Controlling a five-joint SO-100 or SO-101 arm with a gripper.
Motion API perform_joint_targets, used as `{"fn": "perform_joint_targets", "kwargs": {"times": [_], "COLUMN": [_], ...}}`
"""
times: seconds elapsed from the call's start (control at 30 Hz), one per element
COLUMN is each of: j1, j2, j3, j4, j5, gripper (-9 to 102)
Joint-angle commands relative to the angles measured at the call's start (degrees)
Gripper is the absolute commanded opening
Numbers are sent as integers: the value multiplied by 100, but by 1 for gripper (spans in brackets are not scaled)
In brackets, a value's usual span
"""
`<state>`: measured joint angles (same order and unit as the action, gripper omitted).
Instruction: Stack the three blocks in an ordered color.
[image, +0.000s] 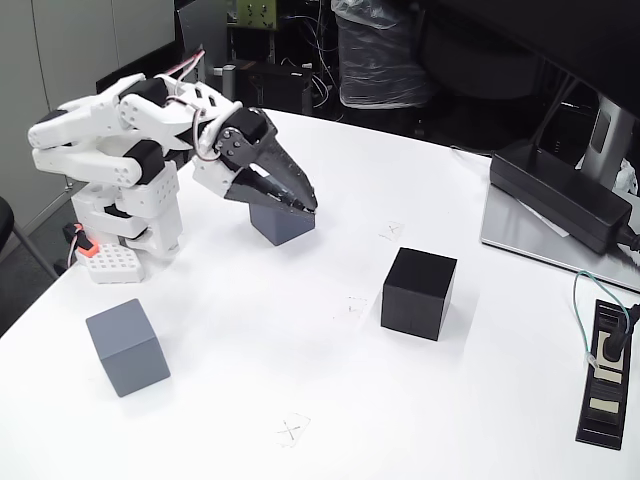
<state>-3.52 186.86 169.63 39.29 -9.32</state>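
Three cubes stand apart on the white table (300, 360). The medium grey block (125, 347) is at the front left and the black block (419, 293) is right of centre. Further back sits the darker slate-grey block (285, 226), right by the arm. My gripper (303, 207) reaches from the white arm at the left, with its dark fingers slanting down over this block's top. The fingertips lie close together at the block's upper right edge. They do not hold the block; whether they touch it is unclear, as its top is partly hidden.
A flat black power brick (558, 193) lies on a monitor base (520, 240) at the right. A black power strip (604, 375) with a plugged cable lies near the right edge. Small pencilled X marks (291, 430) dot the table. Clutter and a wrapped chair stand behind.
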Motion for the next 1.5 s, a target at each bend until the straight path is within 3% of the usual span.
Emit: {"fn": "perform_joint_targets", "kwargs": {"times": [0.0, 0.33, 0.7, 1.03, 1.47], "j1": [229, 624, 624, 1696, 3937], "j2": [-9, -35, -44, -598, -2065], "j3": [-703, -2566, -4834, -5440, -5634], "j4": [308, 1863, 5142, 5062, 5133], "j5": [-606, -2004, -4307, -6188, -8358], "gripper": [0, 24, 25, 25, 25]}}
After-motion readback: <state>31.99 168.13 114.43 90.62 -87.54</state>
